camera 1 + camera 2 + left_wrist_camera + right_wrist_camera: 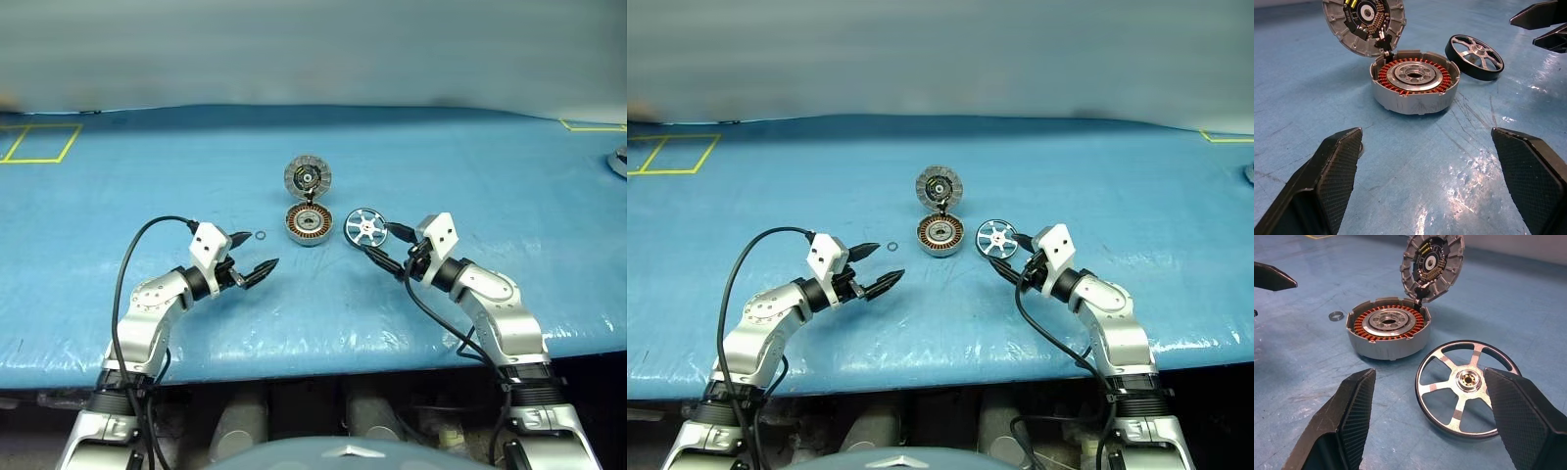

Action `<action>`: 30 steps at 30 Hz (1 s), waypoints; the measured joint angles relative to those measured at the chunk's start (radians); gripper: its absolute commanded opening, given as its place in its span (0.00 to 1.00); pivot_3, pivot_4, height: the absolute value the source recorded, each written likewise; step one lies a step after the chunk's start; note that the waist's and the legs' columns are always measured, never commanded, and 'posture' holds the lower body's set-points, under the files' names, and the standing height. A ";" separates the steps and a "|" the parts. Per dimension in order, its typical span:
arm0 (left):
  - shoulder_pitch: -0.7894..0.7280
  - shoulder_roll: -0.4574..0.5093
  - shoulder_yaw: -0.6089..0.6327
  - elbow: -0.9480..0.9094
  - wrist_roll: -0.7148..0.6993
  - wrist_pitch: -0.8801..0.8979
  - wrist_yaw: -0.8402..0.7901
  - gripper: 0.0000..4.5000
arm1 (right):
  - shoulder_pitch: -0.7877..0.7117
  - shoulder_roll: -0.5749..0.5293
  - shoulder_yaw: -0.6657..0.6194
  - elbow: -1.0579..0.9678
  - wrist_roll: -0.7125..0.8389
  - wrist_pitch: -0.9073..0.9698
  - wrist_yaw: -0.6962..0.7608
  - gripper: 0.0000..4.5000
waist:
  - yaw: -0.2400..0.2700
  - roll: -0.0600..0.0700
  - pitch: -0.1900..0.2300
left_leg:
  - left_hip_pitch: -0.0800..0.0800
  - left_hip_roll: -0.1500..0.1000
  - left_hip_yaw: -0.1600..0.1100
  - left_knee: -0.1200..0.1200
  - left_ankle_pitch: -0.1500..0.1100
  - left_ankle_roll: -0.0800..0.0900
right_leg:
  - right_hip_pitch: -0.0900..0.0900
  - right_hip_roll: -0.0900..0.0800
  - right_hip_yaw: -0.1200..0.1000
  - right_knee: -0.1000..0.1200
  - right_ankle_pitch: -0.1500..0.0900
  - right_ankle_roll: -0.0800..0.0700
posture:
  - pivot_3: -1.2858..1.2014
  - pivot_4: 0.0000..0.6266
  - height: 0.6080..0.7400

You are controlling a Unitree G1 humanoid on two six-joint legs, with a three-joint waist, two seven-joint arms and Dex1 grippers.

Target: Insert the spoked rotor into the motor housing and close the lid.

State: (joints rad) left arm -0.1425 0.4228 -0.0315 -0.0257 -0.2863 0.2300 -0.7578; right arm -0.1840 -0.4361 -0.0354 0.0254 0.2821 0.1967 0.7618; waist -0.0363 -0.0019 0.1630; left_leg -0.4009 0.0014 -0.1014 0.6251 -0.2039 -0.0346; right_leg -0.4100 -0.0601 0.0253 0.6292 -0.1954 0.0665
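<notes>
The motor housing (310,224), a short grey cup with copper windings around a silver centre, sits mid-table on the blue cover. Its lid (308,177) stands open and upright, hinged at the far edge, ribbed face and dark hub toward me. The spoked rotor (364,228) sits tilted just right of the housing, apart from it. My left gripper (255,255) hovers open, left of and nearer than the housing, holding nothing. My right gripper (388,245) is open at the rotor's near right edge; in the right wrist view its right finger covers part of the rim and its left finger is beside the rotor (1464,389).
A small loose metal ring (261,235) lies on the cover left of the housing, close to my left gripper's far finger. Yellow tape outlines (39,143) mark the far left and far right. A round grey object (618,162) sits at the right edge.
</notes>
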 measured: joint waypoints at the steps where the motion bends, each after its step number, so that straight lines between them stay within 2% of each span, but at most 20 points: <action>1: 0.000 0.000 0.000 0.000 0.000 0.000 0.000 1.00 | 0.000 0.000 0.000 0.000 -0.001 0.000 0.000 0.82 | 0.000 0.000 0.000 | 0.000 0.000 0.000 0.000 0.000 0.000 | 0.000 0.000 0.000 0.000 0.000 0.000 | 0.52 0.24 1.00; 11: -0.001 -0.002 0.000 0.001 0.005 -0.009 0.016 1.00 | -0.010 -0.009 0.020 0.000 -0.027 0.000 -0.004 0.82 | 0.000 0.000 0.000 | 0.000 0.000 0.000 0.000 0.000 0.000 | 0.000 0.000 0.000 0.000 0.000 0.000 | 0.52 0.24 1.00; 17: 0.001 -0.010 0.001 0.001 0.010 -0.023 0.037 1.00 | -0.098 -0.126 0.127 0.000 -0.123 0.035 0.063 0.82 | -0.001 0.000 0.000 | 0.000 0.000 0.001 0.000 0.000 0.000 | 0.000 0.000 0.000 0.000 0.000 0.000 | 0.52 0.24 1.00; 20: 0.012 -0.019 0.002 0.000 0.011 -0.026 0.045 1.00 | -0.205 -0.202 0.235 0.000 -0.184 0.062 0.174 0.82 | -0.004 0.000 0.001 | 0.000 0.000 0.001 0.000 0.000 0.000 | -0.001 0.000 0.000 0.000 0.000 0.000 | 0.52 0.24 1.00; 23: 0.026 -0.027 -0.001 0.000 0.011 -0.029 0.052 1.00 | -0.359 -0.218 0.351 0.021 -0.251 0.055 0.287 0.82 | -0.007 -0.001 0.001 | 0.000 0.001 0.001 -0.001 0.000 0.000 | -0.001 0.000 0.000 0.000 0.000 0.000 | 0.52 0.24 1.00; 27: 0.048 -0.033 0.003 -0.008 0.012 -0.028 0.074 1.00 | -0.573 -0.157 0.494 0.191 -0.361 -0.018 0.386 0.82 | -0.008 -0.002 0.002 | 0.000 0.001 0.001 -0.001 0.000 0.000 | -0.001 0.000 0.000 0.000 0.000 0.000 | 0.52 0.24 1.00; 30: 0.065 -0.040 0.001 -0.016 0.012 -0.027 0.088 1.00 | -0.690 -0.086 0.566 0.358 -0.446 -0.095 0.395 0.82 | -0.006 -0.003 0.003 | 0.000 0.001 0.001 -0.003 0.000 0.000 | -0.002 0.000 0.000 0.000 0.000 0.000 | 0.52 0.24 1.00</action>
State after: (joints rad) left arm -0.0776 0.3830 -0.0302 -0.0415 -0.2740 0.2026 -0.6701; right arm -0.8737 -0.5222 0.5307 0.3836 -0.1639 0.1021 1.1565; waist -0.0422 -0.0050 0.1658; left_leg -0.4010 0.0021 -0.1003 0.6226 -0.2038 -0.0349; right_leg -0.4120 -0.0602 0.0250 0.6289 -0.1951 0.0665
